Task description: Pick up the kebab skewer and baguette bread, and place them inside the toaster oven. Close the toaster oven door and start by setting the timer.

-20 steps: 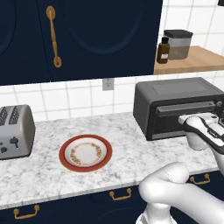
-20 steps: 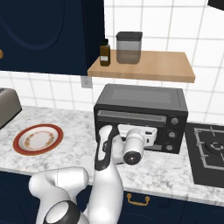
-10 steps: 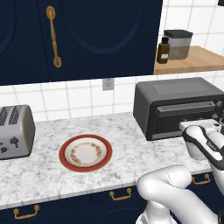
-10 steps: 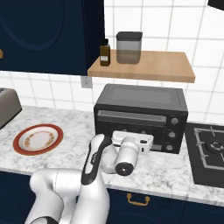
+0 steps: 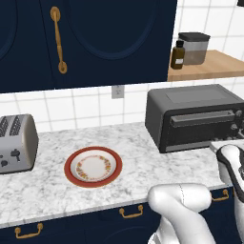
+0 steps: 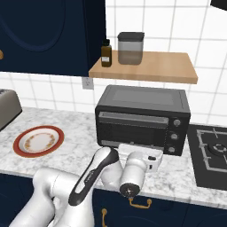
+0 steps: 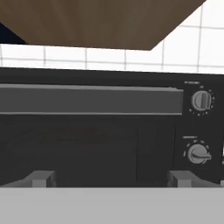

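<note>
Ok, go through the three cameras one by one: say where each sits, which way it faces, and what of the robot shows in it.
Left base view: behind the arm on its left, facing the counter, red-rimmed plate and toaster oven; white arm at lower right.
Right base view: behind on the right, facing the same oven squarely; arm from lower left.
Hand view: on the hand, level with the toaster oven door; open claw at the bottom.
All three share the oven.

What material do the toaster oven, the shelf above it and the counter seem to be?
Toaster oven: likely dark grey painted metal, matte, with a dark glass door. Shelf: wood, judging by its warm tan, flat surface. Counter: looks like marble or similar stone, white with grey veining.
</note>
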Controlling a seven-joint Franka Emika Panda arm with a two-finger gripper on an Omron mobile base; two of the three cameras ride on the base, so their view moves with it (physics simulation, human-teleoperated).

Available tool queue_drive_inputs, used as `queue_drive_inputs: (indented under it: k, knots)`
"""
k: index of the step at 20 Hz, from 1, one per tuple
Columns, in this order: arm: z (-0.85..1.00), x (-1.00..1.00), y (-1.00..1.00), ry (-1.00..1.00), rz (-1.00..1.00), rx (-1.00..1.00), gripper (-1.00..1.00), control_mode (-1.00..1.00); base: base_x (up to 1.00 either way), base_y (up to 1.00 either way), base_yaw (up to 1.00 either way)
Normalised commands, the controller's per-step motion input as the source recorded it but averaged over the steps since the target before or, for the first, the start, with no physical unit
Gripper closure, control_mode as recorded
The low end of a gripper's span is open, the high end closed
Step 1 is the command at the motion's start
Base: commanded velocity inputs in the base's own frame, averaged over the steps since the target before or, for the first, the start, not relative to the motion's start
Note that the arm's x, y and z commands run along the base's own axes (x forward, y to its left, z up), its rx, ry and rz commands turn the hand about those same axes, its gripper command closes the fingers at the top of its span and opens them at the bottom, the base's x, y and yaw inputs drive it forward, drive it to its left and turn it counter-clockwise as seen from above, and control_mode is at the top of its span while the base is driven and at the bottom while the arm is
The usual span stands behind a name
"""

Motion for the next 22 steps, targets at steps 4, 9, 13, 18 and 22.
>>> queue_drive_inputs:
  k: [4, 9, 13, 18, 22]
  knots:
    - [0.0, 0.01, -0.9, 0.01, 0.01, 0.0, -1.0, -1.0, 0.0, 0.0, 0.0]
    - [0.0, 0.15, -0.47, 0.04, 0.03, 0.0, -1.0, -1.0, 0.0, 0.0, 0.0]
    - [0.0, 0.11, -0.13, 0.01, 0.04, 0.0, -1.0, -1.0, 0.0, 0.0, 0.0]
    - [-0.02, 0.1, -0.29, 0.0, 0.05, 0.0, -1.0, -1.0, 0.0, 0.0, 0.0]
    - [0.02, 0.18, -0.32, 0.0, 0.01, 0.0, -1.0, -1.0, 0.0, 0.0, 0.0]
